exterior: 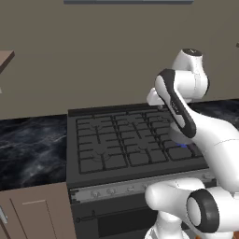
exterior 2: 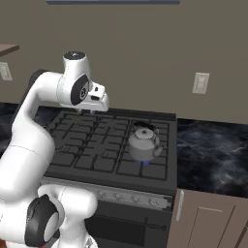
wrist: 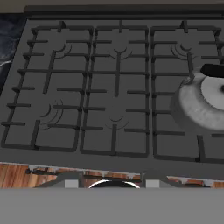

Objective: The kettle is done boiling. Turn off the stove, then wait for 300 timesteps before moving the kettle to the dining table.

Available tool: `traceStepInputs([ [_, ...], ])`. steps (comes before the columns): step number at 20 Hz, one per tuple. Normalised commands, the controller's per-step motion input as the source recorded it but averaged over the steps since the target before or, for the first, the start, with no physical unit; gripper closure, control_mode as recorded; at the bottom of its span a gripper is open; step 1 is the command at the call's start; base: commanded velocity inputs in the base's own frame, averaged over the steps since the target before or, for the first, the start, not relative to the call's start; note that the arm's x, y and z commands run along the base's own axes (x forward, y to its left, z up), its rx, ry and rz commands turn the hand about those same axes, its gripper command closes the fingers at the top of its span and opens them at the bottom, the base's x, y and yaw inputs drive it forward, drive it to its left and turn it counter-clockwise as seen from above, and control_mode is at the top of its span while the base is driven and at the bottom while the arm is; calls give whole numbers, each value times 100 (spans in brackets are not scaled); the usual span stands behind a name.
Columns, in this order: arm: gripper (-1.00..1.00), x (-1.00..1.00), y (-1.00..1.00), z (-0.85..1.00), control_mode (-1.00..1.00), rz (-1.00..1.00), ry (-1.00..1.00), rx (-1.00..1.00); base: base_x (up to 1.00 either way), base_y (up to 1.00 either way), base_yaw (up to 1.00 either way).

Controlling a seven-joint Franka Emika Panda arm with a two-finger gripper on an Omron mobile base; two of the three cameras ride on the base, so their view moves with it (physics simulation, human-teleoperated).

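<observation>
We find the kettle point(exterior 2: 143, 141) standing on the stove point(exterior 2: 92, 145) over the front right burner, at about 3 o'clock from the middle of the grates in the hand view point(wrist: 202, 101), with a blue flame showing under its base in the right base view, so we judge the burner to be lit and the first step not yet done

The gripper point(exterior 2: 94, 107) hangs above the front middle of the stove, at about 8 o'clock from the kettle, well apart from it and touching nothing. The jaws are spread; the hand view shows the two finger pads well apart at the bottom

The knobs point(exterior 2: 127, 197) sit in a row along the silver front strip, below the grates at 6 o'clock, and which 1 serves the lit burner we cannot read from here

On handling, we judge the kettle to be stiff metal with a smooth, rounded, slippery body, likely heavy with water and hot. The domed wall gives the jaws nothing flat to pinch, and the lid knob looks too small to carry the load. We would take it by the dark arched handle point(exterior 2: 146, 127), at the top of the arch, so the weight hangs straight below and the spout stays level. A pinch off to 1 side would likely let it swing and spill
</observation>
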Motion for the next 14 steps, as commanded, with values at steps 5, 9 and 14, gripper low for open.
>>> traceStepInputs([
  [5, -100, -22, -13, 3, -100, -3, -15, 0, 0, 0, 0],
  [9, -100, -40, -38, 6, -100, -11, -20, 1, 0, 0, 0],
  [14, -100, -40, -43, 1, -100, -14, -15, 3, 0, 0, 0],
])
